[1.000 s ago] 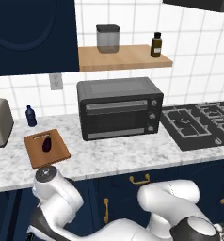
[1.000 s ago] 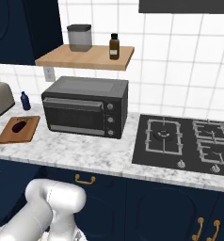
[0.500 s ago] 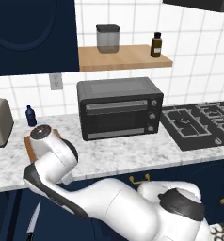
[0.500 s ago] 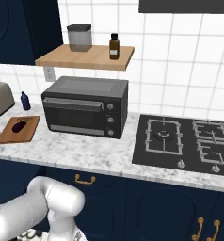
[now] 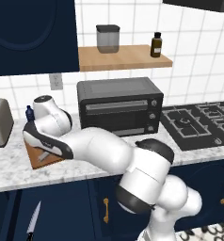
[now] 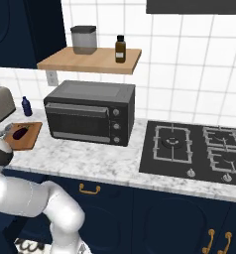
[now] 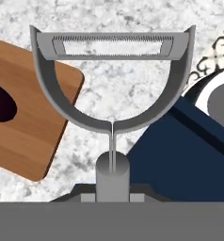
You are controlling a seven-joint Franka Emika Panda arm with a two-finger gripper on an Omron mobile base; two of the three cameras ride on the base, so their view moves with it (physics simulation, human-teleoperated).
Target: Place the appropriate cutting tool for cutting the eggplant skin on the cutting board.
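My claw (image 7: 112,181) is clamped on the peeler (image 7: 112,89), its forked head over the marble surface (image 7: 132,80) just beside the cutting board (image 7: 36,122) holding the eggplant (image 7: 1,101).

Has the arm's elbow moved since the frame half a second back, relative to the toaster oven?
Yes. In the left base view the white arm has swung up across the cutting board, its elbow beside the toaster oven.

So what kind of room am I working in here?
A home kitchen, by the look of it: a toaster oven on a marble counter, a gas hob beside it, and a cutting board carrying an eggplant.
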